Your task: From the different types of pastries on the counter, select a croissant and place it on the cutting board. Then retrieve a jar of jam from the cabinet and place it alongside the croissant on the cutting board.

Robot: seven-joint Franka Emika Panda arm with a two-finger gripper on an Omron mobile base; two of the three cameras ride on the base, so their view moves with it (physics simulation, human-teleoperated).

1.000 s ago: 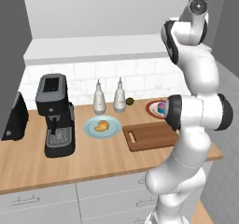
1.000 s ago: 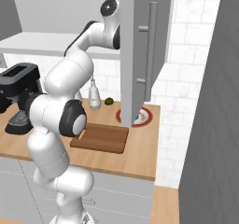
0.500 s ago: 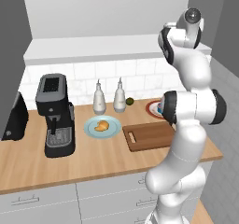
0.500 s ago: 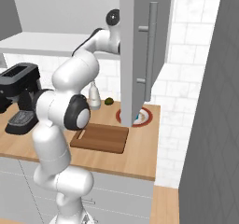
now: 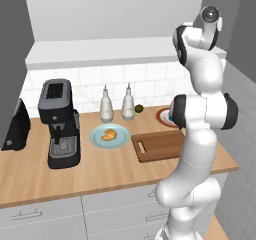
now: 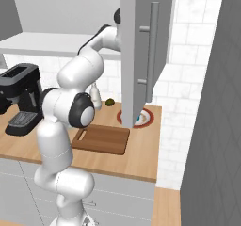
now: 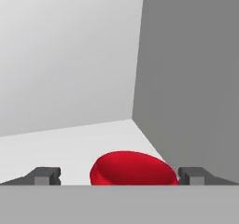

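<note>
In your hand view, the jar of jam (image 7: 133, 168) presents as a smooth, bright red rounded top, with its lower body cut off at the bottom of the view. It sits on the pale floor of the cabinet (image 7: 70, 78), near the corner where the white back wall meets the dark grey side panel. The gripper (image 7: 119, 175) has its two dark fingertips (image 7: 44, 174) spread wide, one on each side of the red top, with a clear gap on the left side and the right tip just beside the jar; you cannot tell whether that tip touches it. From the base views, note that the arm reaches up into the wall unit, behind the open cabinet door (image 6: 141, 55). On the counter (image 5: 100, 169) below, the croissant (image 5: 108, 134) lies on its pale blue round plate (image 5: 95, 136), not on the cutting board (image 5: 160, 145), which lies bare just to the right of that plate. A second plate with a red rim (image 6: 149, 117) sits beyond the board's far end.
</note>
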